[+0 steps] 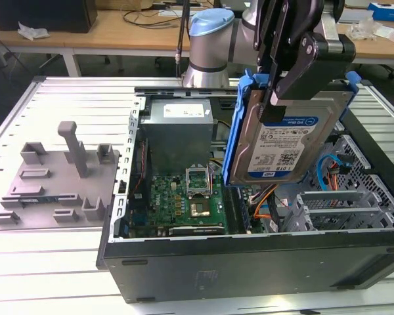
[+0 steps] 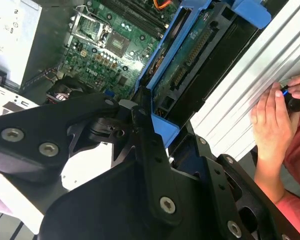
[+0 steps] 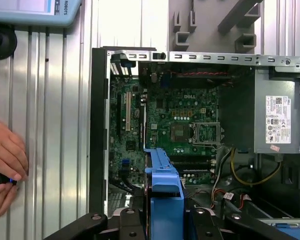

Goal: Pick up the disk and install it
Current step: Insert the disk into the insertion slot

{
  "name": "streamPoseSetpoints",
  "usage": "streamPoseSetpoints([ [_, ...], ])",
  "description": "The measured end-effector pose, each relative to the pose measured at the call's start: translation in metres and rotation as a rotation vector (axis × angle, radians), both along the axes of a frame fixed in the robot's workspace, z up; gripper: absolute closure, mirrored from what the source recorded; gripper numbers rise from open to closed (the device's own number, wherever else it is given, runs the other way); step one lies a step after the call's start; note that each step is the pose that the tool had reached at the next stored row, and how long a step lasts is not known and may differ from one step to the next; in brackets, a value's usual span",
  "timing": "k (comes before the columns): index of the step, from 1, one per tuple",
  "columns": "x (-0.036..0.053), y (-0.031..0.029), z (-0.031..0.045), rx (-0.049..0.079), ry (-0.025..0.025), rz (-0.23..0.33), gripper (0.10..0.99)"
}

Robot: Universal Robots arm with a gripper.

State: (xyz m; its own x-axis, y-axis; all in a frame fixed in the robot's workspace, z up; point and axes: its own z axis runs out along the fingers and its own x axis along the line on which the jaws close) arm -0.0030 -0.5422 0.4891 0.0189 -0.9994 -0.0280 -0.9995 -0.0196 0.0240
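The disk [image 1: 289, 141], a silver hard drive with a blue-and-white label and blue carrier rails, hangs upright in the air above the open computer case [image 1: 249, 259]. My gripper [image 1: 285, 82] is shut on its upper edge. It hovers over the case's right part in the exterior view, above the drive bays and cables. In the second wrist view the disk [image 2: 195, 60] shows its dark underside and blue rail, clamped between the black fingers [image 2: 145, 145]. In the first wrist view the disk's blue rail [image 3: 165, 187] points edge-on down toward the motherboard [image 3: 165, 130].
A grey power supply box [image 1: 178, 128] sits at the back of the case. A grey fixture plate [image 1: 56, 180] lies on the exterior view's left of the table. A person's hand [image 2: 270, 120] rests on the table beside the case, holding a small dark device.
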Motion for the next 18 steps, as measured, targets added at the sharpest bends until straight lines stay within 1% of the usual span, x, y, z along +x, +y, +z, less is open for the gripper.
streamPoseSetpoints([
  [1,0.0,-0.0003,-0.0001,0.001,-0.0026,0.0,0.722],
  [3,-0.0001,-0.0017,-0.0002,0.004,-0.0046,-0.001,0.722],
  [5,-0.0001,-0.0026,-0.0002,0.004,-0.0046,-0.002,0.722],
  [18,0.0004,-0.003,-0.0002,0.004,-0.0046,-0.002,0.722],
])
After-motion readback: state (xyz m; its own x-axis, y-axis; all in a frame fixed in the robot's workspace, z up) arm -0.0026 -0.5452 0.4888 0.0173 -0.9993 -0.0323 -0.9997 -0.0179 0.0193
